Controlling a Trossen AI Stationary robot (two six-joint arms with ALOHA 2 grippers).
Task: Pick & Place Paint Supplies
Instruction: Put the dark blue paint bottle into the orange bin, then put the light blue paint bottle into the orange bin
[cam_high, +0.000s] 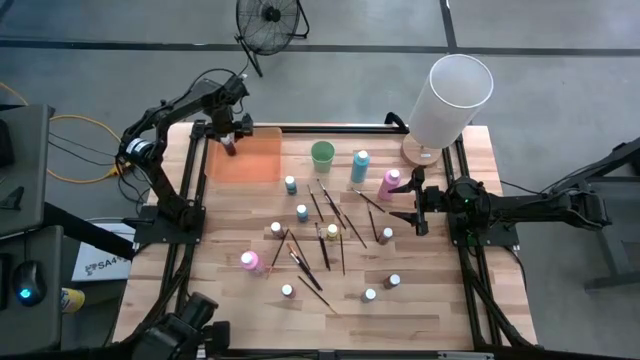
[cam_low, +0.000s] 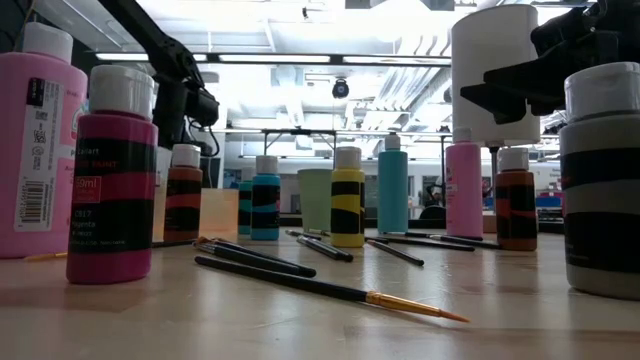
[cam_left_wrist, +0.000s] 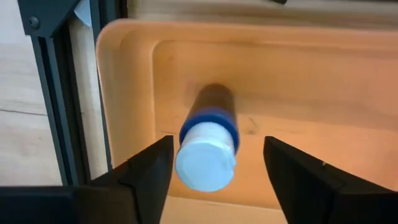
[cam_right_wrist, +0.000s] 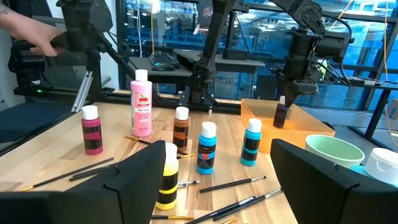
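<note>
One paint bottle (cam_left_wrist: 207, 146) inside orange tray (cam_left_wrist: 298, 93).

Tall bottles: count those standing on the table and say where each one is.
3. A tall blue plastic bottle stands just right of the green cup. A tall pink plastic bottle is beside the blue one. A second tall pink bottle is on the table's left side. None seems hidden.

Bottle (cam_left_wrist: 208, 146) upright in tray (cam_left_wrist: 323, 81)
</note>
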